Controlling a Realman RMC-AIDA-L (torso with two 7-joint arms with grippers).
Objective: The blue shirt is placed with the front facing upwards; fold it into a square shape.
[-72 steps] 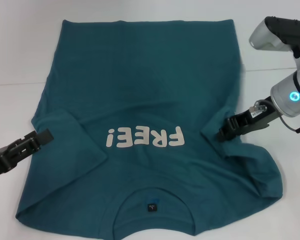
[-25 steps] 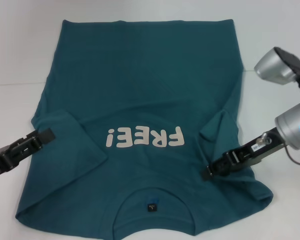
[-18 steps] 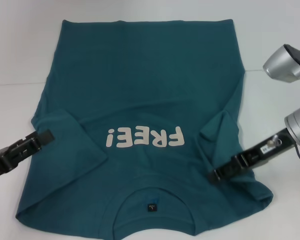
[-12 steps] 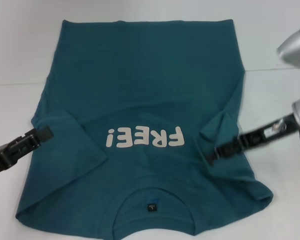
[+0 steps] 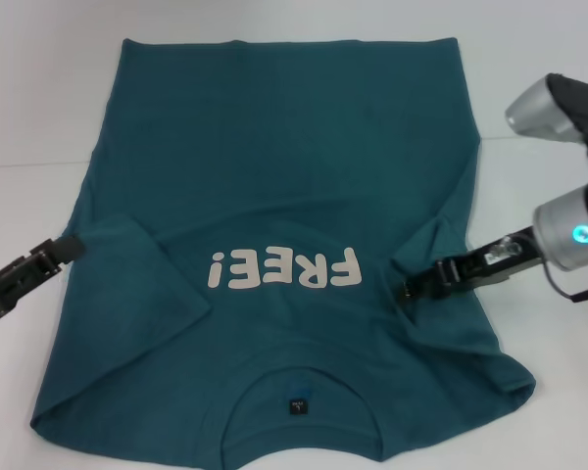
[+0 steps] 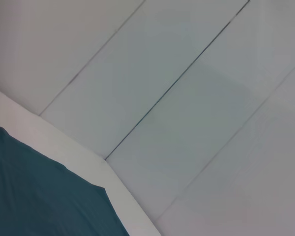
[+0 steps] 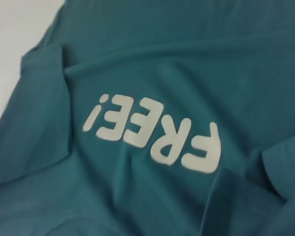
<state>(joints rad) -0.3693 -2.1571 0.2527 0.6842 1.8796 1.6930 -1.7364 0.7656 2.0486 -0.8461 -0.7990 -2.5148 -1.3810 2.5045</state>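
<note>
The left gripper (image 5: 67,245) sits at the blue shirt's (image 5: 284,176) left sleeve edge, its jaw state unclear. The shirt lies flat on the white table (image 5: 29,88), collar cropped. The right gripper (image 5: 412,291) meets the folded right sleeve, grip hidden.

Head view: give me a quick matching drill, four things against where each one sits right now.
Things:
1. left gripper
2. right gripper
3. FREE! print
4. neck label

Places:
A. over the folded-in sleeve on the robot's right
B. middle of the shirt front
C. at the shirt's left edge
D. inside the collar, nearest the robot

Pairs: 1-C, 2-A, 3-B, 4-D
</note>
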